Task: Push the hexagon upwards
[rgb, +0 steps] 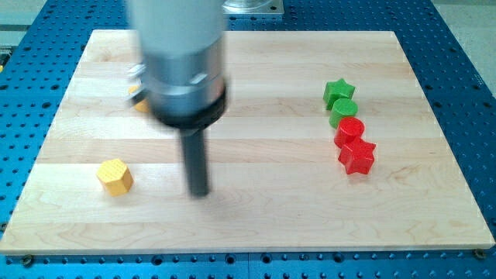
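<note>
A yellow hexagon block [115, 176] lies on the wooden board [256, 225] at the view's lower left. My tip [200, 192] rests on the board to the right of the hexagon, a clear gap apart, at about the same height in the view. The arm's grey body [182, 54] looms above the rod and hides part of the board's upper left.
A green star [338, 91], a green cylinder [343, 111], a red cylinder [349, 129] and a red star [356, 156] stand in a tight column at the view's right. An orange-yellow block [138, 98] peeks out left of the arm, mostly hidden.
</note>
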You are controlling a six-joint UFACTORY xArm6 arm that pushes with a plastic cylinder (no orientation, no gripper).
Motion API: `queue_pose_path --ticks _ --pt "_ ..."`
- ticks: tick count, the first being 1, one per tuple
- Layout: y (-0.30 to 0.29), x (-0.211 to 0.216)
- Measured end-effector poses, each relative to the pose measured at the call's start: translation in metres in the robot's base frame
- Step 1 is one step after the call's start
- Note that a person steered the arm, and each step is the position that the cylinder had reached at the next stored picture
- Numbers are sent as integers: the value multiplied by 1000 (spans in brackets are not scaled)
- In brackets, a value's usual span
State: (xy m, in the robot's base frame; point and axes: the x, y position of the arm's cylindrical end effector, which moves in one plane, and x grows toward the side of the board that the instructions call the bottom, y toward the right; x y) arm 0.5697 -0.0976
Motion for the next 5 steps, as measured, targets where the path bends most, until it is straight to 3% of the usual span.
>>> queue_pose_path --ticks 1,2,3,5 --pt "-86 14" --pt "-93 8" --pt "-100 -30" --pt "-100 29"
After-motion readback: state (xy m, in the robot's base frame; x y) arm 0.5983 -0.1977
